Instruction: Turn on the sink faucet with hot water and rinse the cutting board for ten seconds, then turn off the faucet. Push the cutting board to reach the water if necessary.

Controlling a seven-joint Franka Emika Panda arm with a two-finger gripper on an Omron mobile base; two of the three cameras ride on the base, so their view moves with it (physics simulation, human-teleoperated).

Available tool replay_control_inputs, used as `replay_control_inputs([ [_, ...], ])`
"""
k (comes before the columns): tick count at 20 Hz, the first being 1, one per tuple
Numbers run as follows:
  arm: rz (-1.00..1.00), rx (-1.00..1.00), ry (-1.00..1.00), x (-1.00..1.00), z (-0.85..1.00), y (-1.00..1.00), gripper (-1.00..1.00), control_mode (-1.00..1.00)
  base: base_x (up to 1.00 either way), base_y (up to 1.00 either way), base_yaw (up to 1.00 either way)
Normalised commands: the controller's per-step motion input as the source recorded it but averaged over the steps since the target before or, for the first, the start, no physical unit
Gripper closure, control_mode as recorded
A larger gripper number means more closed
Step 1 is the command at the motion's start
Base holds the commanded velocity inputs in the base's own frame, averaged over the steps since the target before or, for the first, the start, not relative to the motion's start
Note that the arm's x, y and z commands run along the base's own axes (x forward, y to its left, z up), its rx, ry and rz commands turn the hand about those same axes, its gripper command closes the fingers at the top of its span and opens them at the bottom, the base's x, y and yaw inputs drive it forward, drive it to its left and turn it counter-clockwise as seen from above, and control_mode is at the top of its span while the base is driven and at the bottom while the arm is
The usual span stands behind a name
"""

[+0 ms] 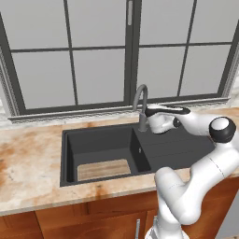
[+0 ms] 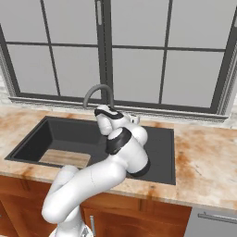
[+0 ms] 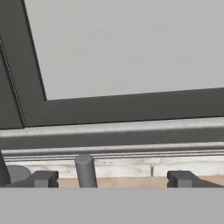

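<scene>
The grey gooseneck sink faucet (image 1: 140,99) rises at the back rim of the dark sink (image 1: 70,156), between basin and drainboard. My gripper (image 1: 148,113) hovers right beside the faucet's base, just to its right. In the hand view the gripper (image 3: 113,179) is open, and a small grey cylinder, apparently the lever handle (image 3: 85,170), stands between the fingertips (image 3: 43,178), nearer the left one and untouched. The light-tan cutting board (image 1: 103,169) lies flat in the front of the basin, left of the spout's mouth. No water stream shows.
A large dark-framed window (image 1: 130,51) with a pale sill (image 3: 113,131) runs close behind the faucet. The marbled counter (image 1: 28,163) surrounds the sink; the ribbed drainboard (image 1: 182,147) lies under my forearm. Wooden cabinet fronts (image 1: 93,221) sit below.
</scene>
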Motion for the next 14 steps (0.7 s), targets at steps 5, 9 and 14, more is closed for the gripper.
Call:
replay_control_inputs([
  [5, 0.0, 0.0, 0.0, 0.0, 0.0, 0.0, -1.0, -1.0, 0.0, 0.0, 0.0],
  [9, 0.0, 0.0, 0.0, 0.0, 0.0, 0.0, -1.0, -1.0, 0.0, 0.0, 0.0],
  [14, 0.0, 0.0, 0.0, 0.0, 0.0, -0.02, -1.0, -1.0, 0.0, 0.0, 0.0],
])
